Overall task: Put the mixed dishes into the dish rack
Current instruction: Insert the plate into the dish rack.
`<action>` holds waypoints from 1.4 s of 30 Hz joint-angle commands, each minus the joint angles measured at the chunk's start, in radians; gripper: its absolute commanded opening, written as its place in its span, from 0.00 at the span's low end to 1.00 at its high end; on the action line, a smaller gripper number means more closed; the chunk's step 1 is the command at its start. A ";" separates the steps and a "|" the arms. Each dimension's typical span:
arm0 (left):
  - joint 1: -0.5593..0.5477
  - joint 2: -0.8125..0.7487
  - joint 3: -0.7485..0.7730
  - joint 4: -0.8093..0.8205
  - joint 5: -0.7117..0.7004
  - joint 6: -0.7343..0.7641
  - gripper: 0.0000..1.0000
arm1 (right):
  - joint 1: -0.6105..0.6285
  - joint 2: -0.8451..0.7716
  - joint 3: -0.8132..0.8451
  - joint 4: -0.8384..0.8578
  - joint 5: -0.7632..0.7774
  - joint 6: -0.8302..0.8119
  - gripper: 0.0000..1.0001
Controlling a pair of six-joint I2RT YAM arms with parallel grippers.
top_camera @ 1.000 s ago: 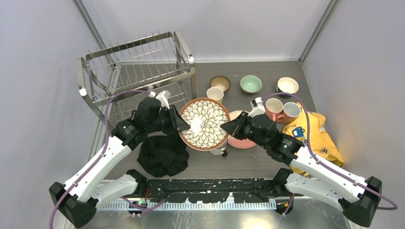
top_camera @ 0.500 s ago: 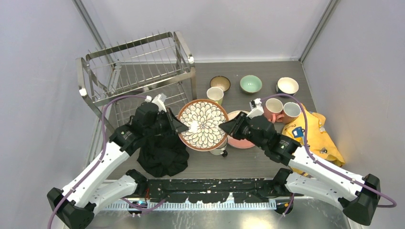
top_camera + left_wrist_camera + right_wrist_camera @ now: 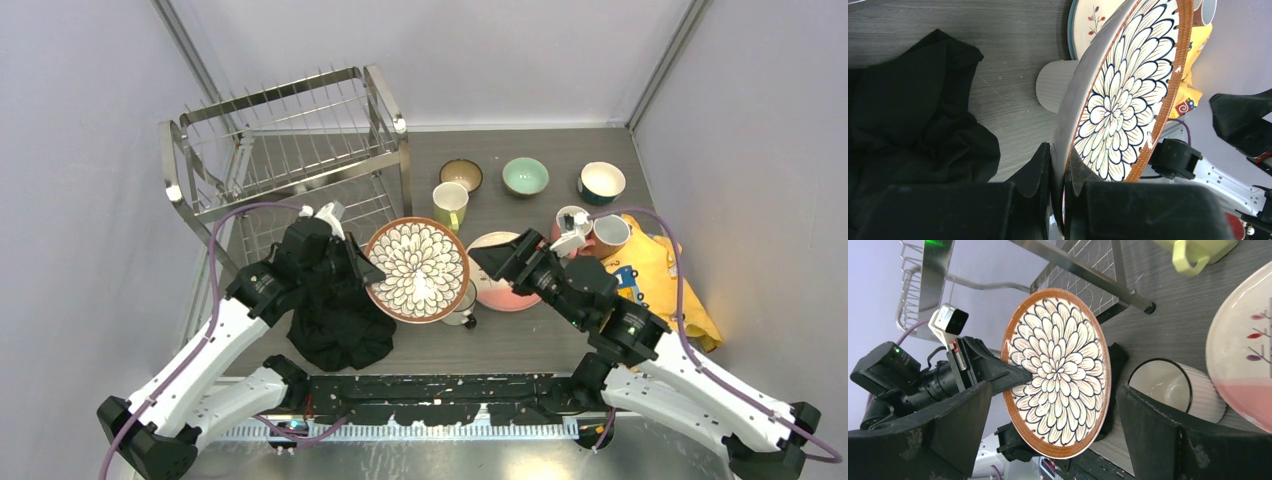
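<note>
1. Right jaws have let go of the flower-pattern plate (image 3: 416, 271) and drawn back over the pink plate (image 3: 492, 292). They now stand wide apart, holding nothing.
2. Left jaws stay clamped on the flower-pattern plate's rim. The plate is tilted above the tabletop (image 3: 520, 340), between the black cloth (image 3: 335, 325) and the pink plate, just in front of the dish rack (image 3: 387, 105). It has slid slightly left.
3. Plates in view: 2.
4. Mugs: 4.
   - 1 yellow mug (image 3: 450, 205).
   - 1 white ribbed mug (image 3: 462, 312), partly under the held plate.
   - 1 pink mug (image 3: 560, 225) and 1 pale-rimmed mug (image 3: 610, 235), both beside the yellow cloth (image 3: 660, 290).
5. Bowls: 3, in a row at the back: brown bowl (image 3: 461, 174), mint-green bowl (image 3: 525, 176), blue bowl (image 3: 601, 182).
6. Cloths: 2. Racks: 1, with 2 tiers.
7. Grey wood-grain tabletop, with pale lilac walls on 3 sides.
</note>
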 commanded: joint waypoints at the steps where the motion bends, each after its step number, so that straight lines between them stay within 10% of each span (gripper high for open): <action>1: 0.002 -0.031 0.113 0.099 0.053 0.011 0.00 | 0.004 -0.080 0.042 -0.090 0.107 -0.011 1.00; 19: 0.003 0.009 0.359 0.136 0.108 0.143 0.00 | 0.004 -0.155 0.040 -0.235 0.238 -0.004 1.00; 42: 0.004 0.128 0.765 0.054 -0.389 0.243 0.00 | 0.004 -0.199 0.003 -0.325 0.272 0.044 1.00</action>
